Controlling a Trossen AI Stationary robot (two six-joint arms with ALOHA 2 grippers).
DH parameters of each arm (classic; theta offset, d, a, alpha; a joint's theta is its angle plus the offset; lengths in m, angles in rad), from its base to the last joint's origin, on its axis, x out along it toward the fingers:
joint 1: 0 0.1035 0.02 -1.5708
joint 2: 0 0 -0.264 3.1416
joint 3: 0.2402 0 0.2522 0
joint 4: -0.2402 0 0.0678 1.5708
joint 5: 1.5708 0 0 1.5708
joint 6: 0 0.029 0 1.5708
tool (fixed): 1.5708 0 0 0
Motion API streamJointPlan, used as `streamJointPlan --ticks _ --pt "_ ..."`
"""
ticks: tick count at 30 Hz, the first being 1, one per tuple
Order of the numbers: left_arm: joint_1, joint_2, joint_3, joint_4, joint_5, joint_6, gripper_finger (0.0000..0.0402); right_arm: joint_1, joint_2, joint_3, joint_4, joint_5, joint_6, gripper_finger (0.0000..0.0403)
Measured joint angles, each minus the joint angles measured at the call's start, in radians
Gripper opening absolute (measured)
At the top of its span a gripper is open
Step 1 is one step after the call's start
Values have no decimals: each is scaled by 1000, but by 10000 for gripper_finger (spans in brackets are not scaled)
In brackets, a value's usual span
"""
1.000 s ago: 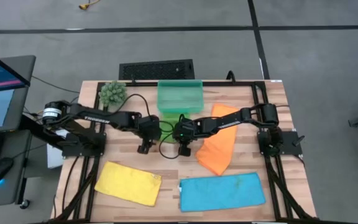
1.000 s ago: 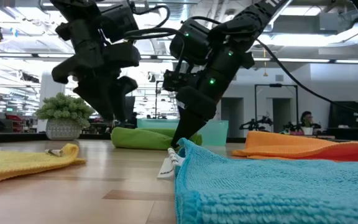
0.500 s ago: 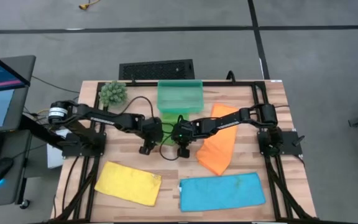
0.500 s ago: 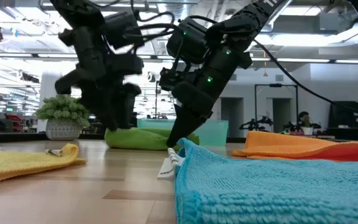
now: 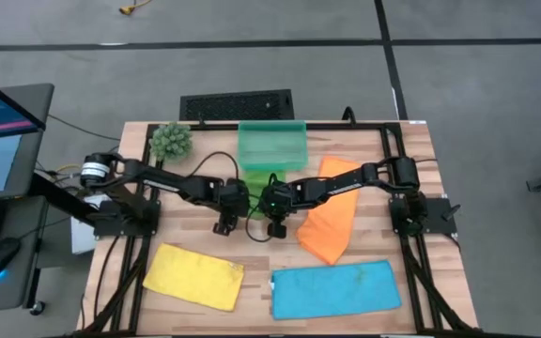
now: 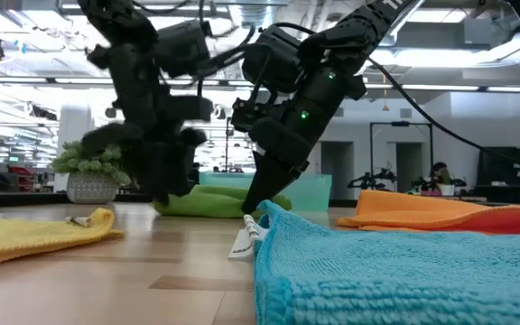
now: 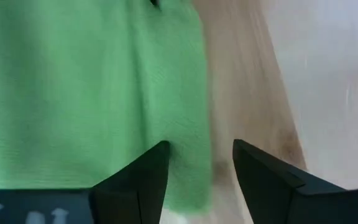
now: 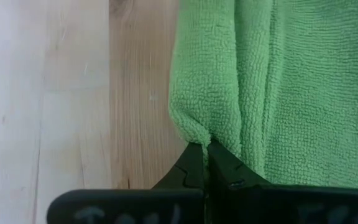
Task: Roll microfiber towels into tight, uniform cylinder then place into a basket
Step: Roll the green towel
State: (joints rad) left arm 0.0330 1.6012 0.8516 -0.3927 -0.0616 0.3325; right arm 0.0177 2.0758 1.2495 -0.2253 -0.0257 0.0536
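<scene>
The green towel [image 5: 254, 194] lies partly folded on the table in front of the teal basket [image 5: 271, 145]. It also shows in the low view [image 6: 215, 200]. My right gripper [image 8: 205, 149] is shut on the towel's near corner, low over the table [image 6: 258, 206]. My left gripper [image 7: 197, 163] is open at the towel's left end [image 5: 225, 218]. One of its fingers is over the cloth and the other over bare wood. The yellow towel [image 5: 193, 275], the blue towel [image 5: 334, 287] and the orange towel [image 5: 332, 221] lie flat. My right gripper pinches a small raised fold at the green towel's corner [image 8: 194, 134] between its two fingertips. The fingers slant down from above. The rest of the towel lies on the table, with several layers bunched at the pinch. My left gripper: I cannot tell whether its fingers touch the towel's edge [image 7: 197, 130].
A spiky green plant ball [image 5: 170, 140] stands at the far left. A dark grille [image 5: 237, 104] lies behind the basket. A cable [image 5: 252, 225] loops above the table between the two grippers. Bare wood shows between the yellow and blue towels.
My left gripper has gone down a little at the green towel's left end. My right gripper has kept its hold and its place.
</scene>
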Motion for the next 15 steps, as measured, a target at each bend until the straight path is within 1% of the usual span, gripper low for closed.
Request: streamJointPlan --ticks 4,6,10,12,15 --pt "0 -67 3 -12 -11 1 174 1 0 0 0 0 0 13" --pt "-6 -89 3 -29 10 -1 174 1 0 0 0 0 0 12" --pt "-38 -93 -9 -50 76 8 174 1 0 0 -1 0 0 10" --pt "-58 -86 -35 -24 70 27 174 1 0 0 -1 0 0 11" --pt "-68 -69 -68 9 14 23 173 1 0 0 -1 0 0 13"
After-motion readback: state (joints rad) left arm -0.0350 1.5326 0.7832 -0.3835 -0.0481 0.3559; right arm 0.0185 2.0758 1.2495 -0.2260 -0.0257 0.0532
